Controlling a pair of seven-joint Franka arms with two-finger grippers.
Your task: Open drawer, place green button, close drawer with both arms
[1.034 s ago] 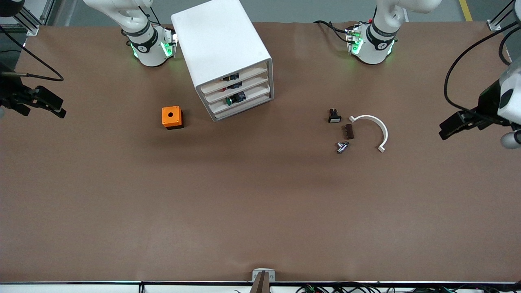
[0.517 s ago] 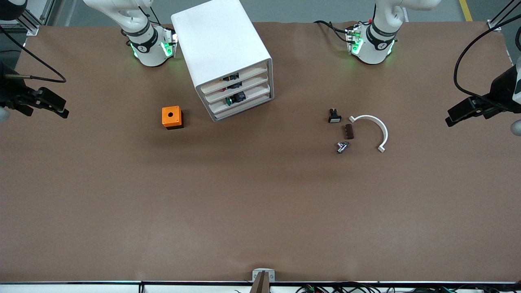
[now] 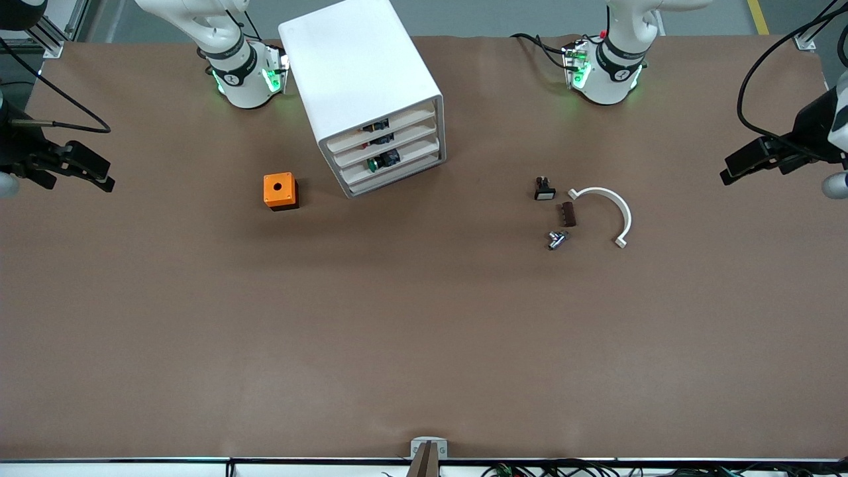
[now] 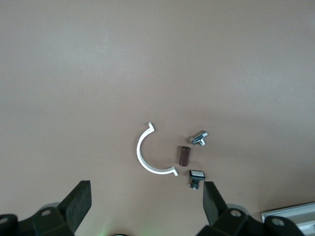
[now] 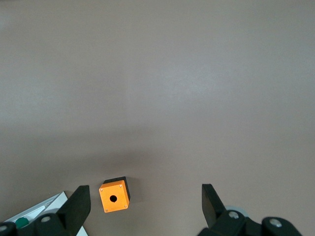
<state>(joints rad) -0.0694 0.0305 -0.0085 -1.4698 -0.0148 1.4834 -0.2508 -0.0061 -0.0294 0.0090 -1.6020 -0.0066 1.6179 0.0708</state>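
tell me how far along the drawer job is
Looks done: the button lies in the third drawer of the cabinet, and that drawer sits flush with the other two. In hand: nothing. The left gripper and right gripper are open and empty, up over the table's two ends, well away from the cabinet. Nothing appears left to do.

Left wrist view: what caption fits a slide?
Open left gripper above a white curved clip and three small parts.

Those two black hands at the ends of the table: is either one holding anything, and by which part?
Nothing is held. The left hand and the right hand both hang open and empty over the table's ends; the green button lies in its drawer.
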